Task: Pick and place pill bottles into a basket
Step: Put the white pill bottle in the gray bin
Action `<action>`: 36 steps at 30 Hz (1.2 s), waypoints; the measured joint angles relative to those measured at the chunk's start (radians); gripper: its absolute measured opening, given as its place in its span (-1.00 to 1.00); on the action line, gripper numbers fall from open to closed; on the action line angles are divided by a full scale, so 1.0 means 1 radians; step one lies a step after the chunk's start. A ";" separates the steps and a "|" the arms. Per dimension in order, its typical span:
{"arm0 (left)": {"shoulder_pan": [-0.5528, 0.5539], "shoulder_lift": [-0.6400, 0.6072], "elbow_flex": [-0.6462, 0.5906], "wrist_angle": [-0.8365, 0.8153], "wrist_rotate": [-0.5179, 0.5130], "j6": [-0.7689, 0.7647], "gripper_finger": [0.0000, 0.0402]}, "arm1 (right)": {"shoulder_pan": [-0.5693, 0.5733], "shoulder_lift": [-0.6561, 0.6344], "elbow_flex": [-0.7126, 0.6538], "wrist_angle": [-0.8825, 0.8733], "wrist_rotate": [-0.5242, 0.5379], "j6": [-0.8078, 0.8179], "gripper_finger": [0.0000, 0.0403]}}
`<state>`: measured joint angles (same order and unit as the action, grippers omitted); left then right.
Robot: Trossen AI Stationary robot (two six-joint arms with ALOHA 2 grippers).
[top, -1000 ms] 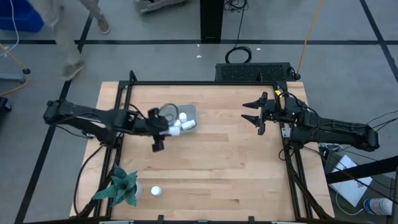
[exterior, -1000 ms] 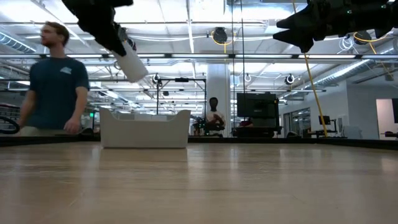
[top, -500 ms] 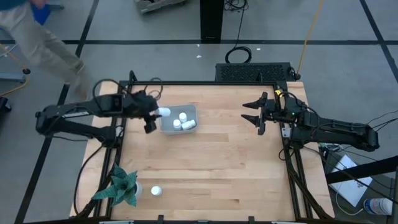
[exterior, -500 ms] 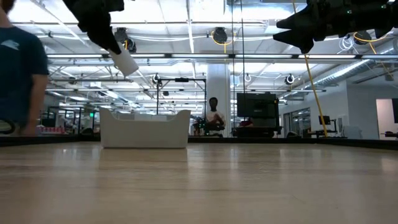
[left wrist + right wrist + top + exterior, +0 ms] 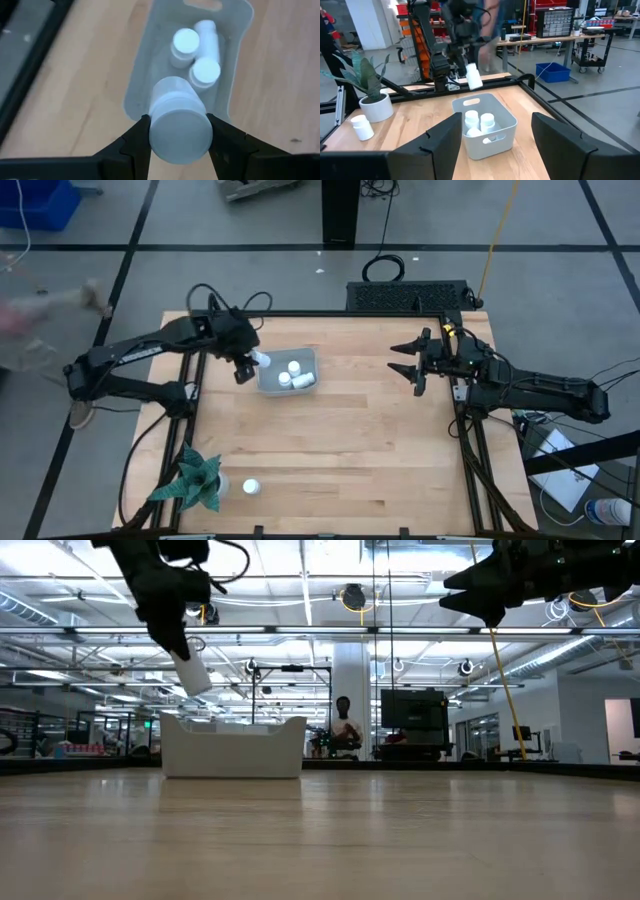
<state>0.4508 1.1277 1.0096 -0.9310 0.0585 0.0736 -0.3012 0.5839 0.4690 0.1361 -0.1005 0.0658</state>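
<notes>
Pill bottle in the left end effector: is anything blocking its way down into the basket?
Nothing visible does. The left end effector holds the pill bottle above the basket's near rim; three bottles lie farther inside.

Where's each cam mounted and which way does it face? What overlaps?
High: overhead, straight down on table; both arms show.
Low: table height, level toward the room; basket, left hand with bottle above it, right hand up high.
Left wrist: past its fingers shut on the bottle, down into the basket holding three bottles.
Right wrist: past open fingers, across table to the left arm.
Shared: all four see basket and held bottle.
</notes>
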 joint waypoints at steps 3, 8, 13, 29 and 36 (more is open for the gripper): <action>0.008 0.054 0.000 0.011 0.031 0.015 -0.18 | 0.000 0.000 0.000 0.001 0.000 -0.002 0.14; 0.012 0.133 0.000 0.007 0.065 0.029 -0.18 | 0.000 0.000 0.000 0.000 -0.001 -0.002 0.14; 0.012 0.187 0.000 0.008 0.067 0.038 -0.18 | 0.000 0.000 0.000 -0.009 -0.003 -0.002 0.14; 0.013 0.326 0.000 0.021 0.029 0.062 -0.18 | 0.000 0.000 0.000 -0.008 -0.004 0.001 0.14; 0.014 0.377 0.000 0.055 0.036 0.075 -0.18 | 0.000 0.000 0.000 -0.008 -0.004 0.005 0.14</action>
<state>0.4646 1.5043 1.0096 -0.8759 0.0944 0.1482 -0.3012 0.5838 0.4690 0.1286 -0.1042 0.0708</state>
